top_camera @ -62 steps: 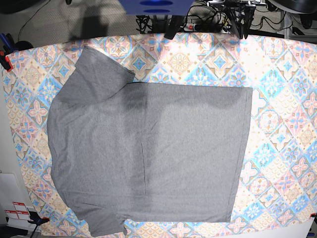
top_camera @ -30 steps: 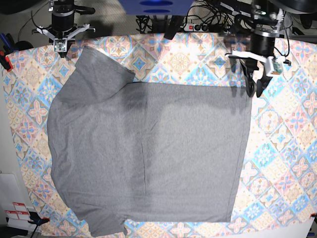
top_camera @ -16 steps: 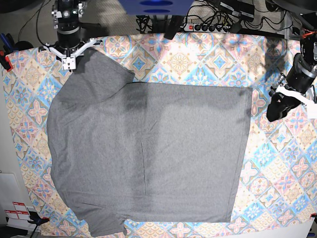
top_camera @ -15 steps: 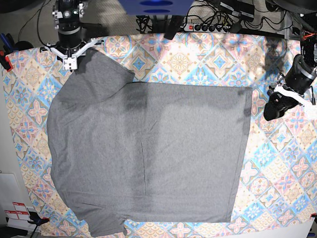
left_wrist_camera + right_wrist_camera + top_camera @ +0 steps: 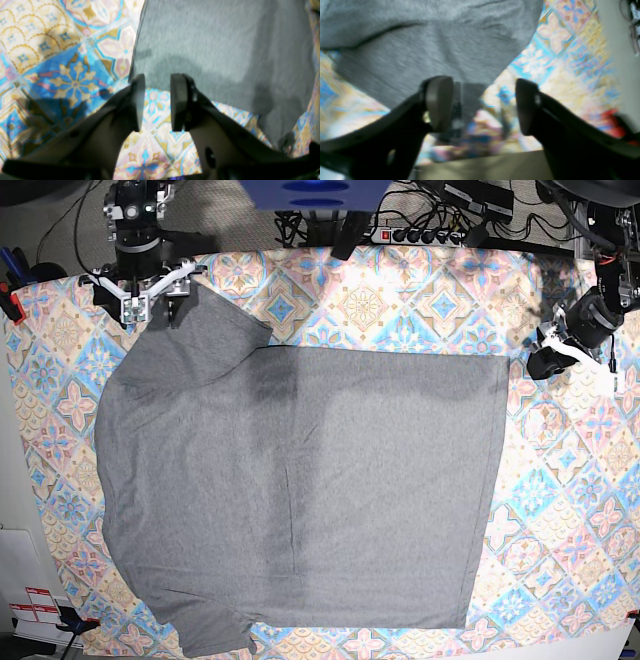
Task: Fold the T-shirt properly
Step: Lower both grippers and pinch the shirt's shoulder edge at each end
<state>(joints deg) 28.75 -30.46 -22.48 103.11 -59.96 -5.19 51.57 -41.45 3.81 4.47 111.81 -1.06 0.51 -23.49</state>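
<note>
The grey T-shirt [image 5: 300,490] lies spread flat on the patterned tablecloth [image 5: 570,510], neck side to the left and hem to the right. My right gripper [image 5: 140,298] hovers at the far left sleeve. In its wrist view the right gripper [image 5: 482,105] stands wide open, with the edge of the T-shirt [image 5: 432,37] between and beyond the fingers. My left gripper [image 5: 545,363] sits just right of the far hem corner. Seen from the left wrist, the left gripper [image 5: 156,102] has a narrow empty gap over the tablecloth [image 5: 62,50], and the corner of the T-shirt [image 5: 212,45] is just ahead.
Cables and a power strip [image 5: 420,230] run behind the far table edge. A red clamp [image 5: 10,305] grips the cloth at the left edge. A white labelled box [image 5: 30,580] stands off the near left corner.
My right gripper has opened wide at the sleeve. My left arm has shifted towards the far side, staying beside the hem corner.
</note>
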